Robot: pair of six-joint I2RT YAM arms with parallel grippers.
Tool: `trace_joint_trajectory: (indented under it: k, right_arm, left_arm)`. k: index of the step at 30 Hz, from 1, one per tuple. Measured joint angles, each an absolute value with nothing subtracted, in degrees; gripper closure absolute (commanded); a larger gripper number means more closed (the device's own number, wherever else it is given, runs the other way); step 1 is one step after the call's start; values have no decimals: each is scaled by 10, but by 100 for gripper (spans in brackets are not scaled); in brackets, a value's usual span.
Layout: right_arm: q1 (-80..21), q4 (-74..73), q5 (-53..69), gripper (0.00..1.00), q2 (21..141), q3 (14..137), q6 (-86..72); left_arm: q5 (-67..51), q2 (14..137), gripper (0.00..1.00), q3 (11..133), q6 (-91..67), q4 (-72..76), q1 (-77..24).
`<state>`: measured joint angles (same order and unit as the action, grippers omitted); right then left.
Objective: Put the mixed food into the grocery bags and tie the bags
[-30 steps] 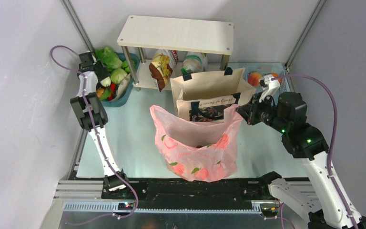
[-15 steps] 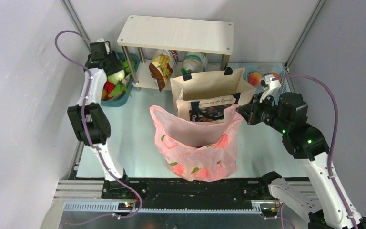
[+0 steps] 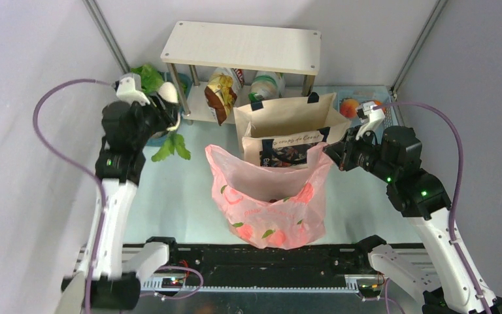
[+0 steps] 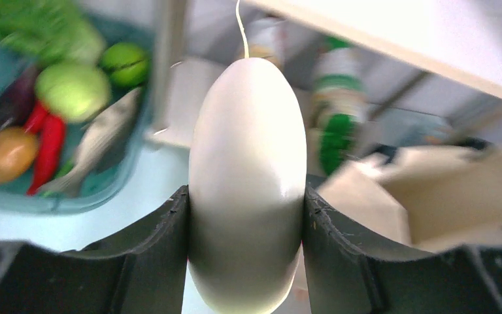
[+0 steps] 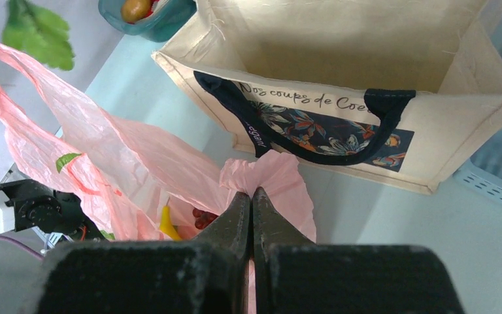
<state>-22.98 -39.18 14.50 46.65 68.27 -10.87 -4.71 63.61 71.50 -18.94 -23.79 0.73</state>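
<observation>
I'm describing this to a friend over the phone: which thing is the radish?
Find the pale wooden shelf at the back; just left of it hangs the left arm's claw. The radish is the smooth white egg-shaped thing clamped there, green leaves dangling, unlike the coloured vegetables lying in the teal basket.

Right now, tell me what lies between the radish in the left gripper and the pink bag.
Top view: only bare table separates the white radish from the pink bag; green leaves hang below the left gripper.
</observation>
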Motion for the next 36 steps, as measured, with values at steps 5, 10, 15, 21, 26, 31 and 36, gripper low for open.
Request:
trace_joint_trajectory:
  k: [5, 10, 15, 21, 26, 31, 36]
  right_arm:
    - [-230, -392, 153, 100, 468, 682, -108]
    - [-230, -392, 159, 100, 467, 682, -107]
    - [-230, -392, 160, 100, 461, 682, -106]
    - [-229, -392, 163, 100, 449, 682, -105]
    - [-229, -392, 166, 100, 447, 682, -105]
    - [-229, -392, 171, 100, 445, 682, -105]
    - [-229, -392, 175, 100, 436, 682, -105]
  left_arm:
    - [-112, 445, 79, 641, -183, -147, -90]
    - [-158, 353, 83, 570, -215, 10, -164]
    - [-168, 369, 83, 551, -215, 116, -304]
    - [-156, 446, 83, 552, -130, 175, -478]
    - [-154, 523, 82, 552, -60, 200, -540]
    - [-178, 579, 81, 535, -6, 208, -549]
    - [-199, 580, 82, 472, 38, 224, -557]
